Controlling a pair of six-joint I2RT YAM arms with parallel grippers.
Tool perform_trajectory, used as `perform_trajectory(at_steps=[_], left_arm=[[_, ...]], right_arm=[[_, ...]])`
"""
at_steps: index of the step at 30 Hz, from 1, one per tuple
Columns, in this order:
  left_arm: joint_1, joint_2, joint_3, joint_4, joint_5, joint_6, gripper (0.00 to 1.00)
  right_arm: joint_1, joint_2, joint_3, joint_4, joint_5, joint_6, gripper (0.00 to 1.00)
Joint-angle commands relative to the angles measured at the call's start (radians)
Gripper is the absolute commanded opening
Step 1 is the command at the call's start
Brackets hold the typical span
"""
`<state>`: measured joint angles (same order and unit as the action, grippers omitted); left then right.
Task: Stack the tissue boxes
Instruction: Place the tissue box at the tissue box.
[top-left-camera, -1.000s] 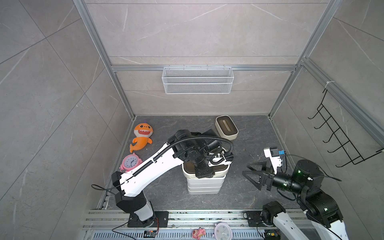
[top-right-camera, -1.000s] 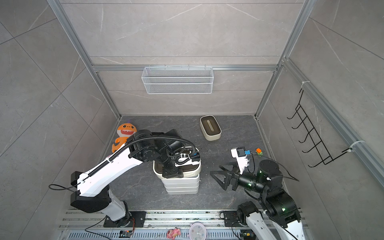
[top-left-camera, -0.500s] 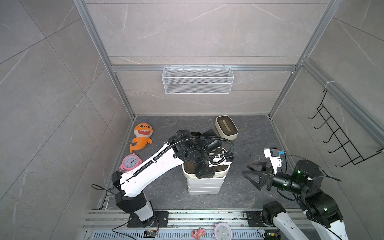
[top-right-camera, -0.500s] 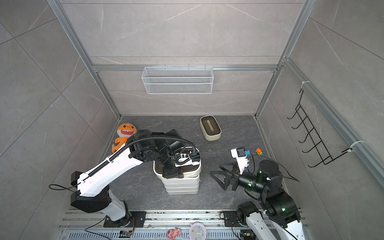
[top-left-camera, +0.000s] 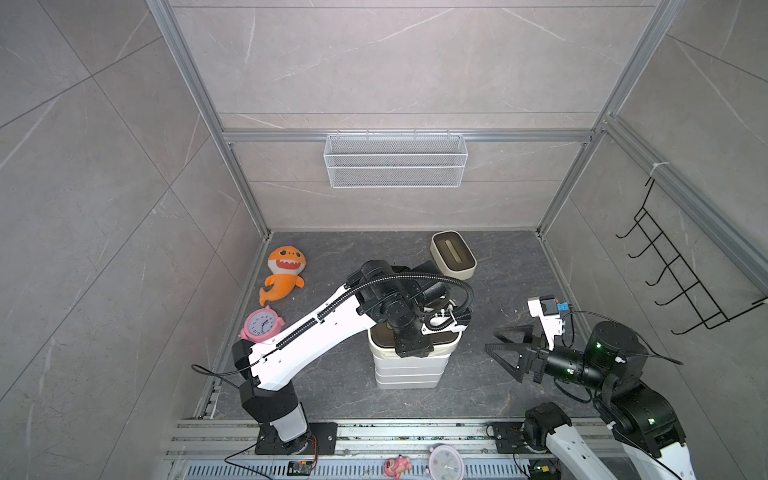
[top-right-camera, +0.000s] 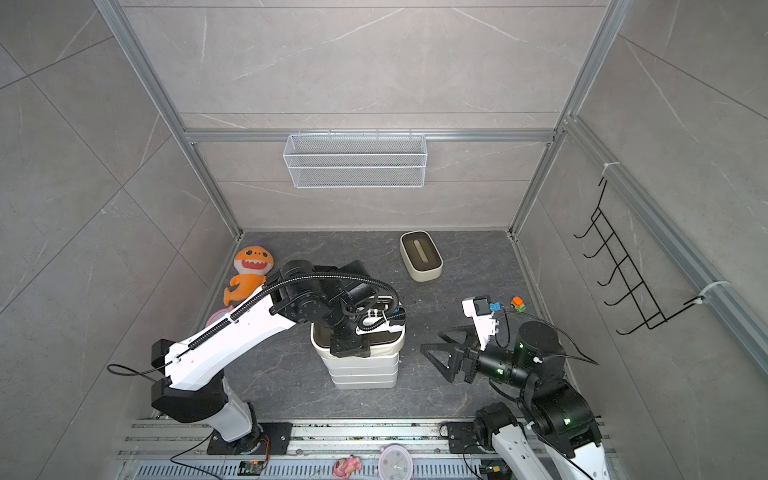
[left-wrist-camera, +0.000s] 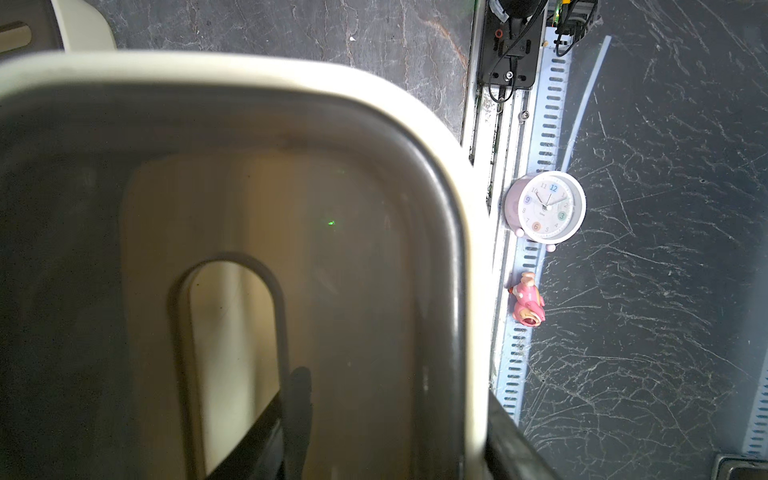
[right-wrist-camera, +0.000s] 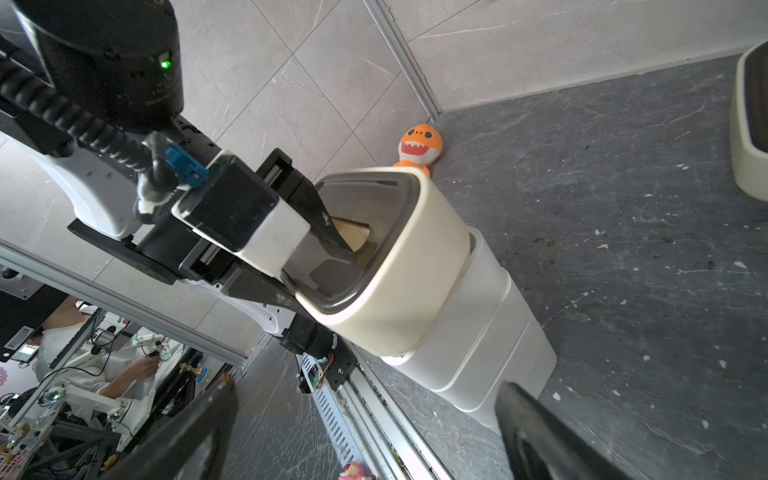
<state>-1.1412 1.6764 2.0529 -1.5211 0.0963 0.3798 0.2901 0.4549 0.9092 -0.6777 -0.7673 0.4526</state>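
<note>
In both top views a stack of white boxes (top-left-camera: 409, 372) stands on the dark floor, and a cream box (top-left-camera: 446, 338) with a dark-brown lid sits on top of it. The left gripper (top-left-camera: 411, 347) comes down onto that box from above. The arm's black wrist covers most of the lid, so the fingers are hidden here. The right gripper (top-left-camera: 490, 338) hovers to the right of the stack and apart from it, with its jaws spread wide, empty and pointing at the stack. A second cream box (top-right-camera: 420, 255) lies alone well behind the stack and to its right. An orange shark plush (top-right-camera: 249, 270) lies behind and left of the stack, by the wall.

In the left wrist view the cream box's rim and lid fill most of the frame. One black finger (left-wrist-camera: 270, 449) goes down into the lid's slot and the other (left-wrist-camera: 511, 457) runs outside the box's wall. The jaws are about half open, pinching the box's end between them. In front of the stack, a white clock (left-wrist-camera: 546, 208) and a pink toy figure (left-wrist-camera: 528, 303) lie on the rail.

The right wrist view shows the same grip from the side, with the cream box's base meeting the uppermost white box. The right gripper's own fingers (right-wrist-camera: 195, 428) stand far apart, holding nothing.
</note>
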Motion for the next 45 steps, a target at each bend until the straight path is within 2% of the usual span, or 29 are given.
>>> perform_trajectory(at_steps=[1,9,22,37,45], left_arm=[[-0.005,-0.014,0.029,-0.246,-0.016,0.018,0.54],[-0.005,-0.014,0.026,-0.246,-0.030,0.018,0.57],[-0.011,-0.013,0.029,-0.243,-0.051,0.013,0.69],[-0.045,-0.038,0.050,-0.238,-0.090,0.001,0.72],[-0.056,-0.101,0.057,-0.232,-0.127,-0.012,0.73]], right_arm=[[-0.001,-0.012,0.000,0.004,-0.004,-0.009,0.99],[0.000,-0.013,-0.001,0.004,-0.004,-0.009,0.99],[0.000,-0.015,-0.005,0.003,-0.004,-0.011,0.99],[-0.001,-0.017,-0.015,0.006,-0.008,-0.012,1.00],[0.000,-0.014,-0.018,0.013,-0.008,-0.009,0.99]])
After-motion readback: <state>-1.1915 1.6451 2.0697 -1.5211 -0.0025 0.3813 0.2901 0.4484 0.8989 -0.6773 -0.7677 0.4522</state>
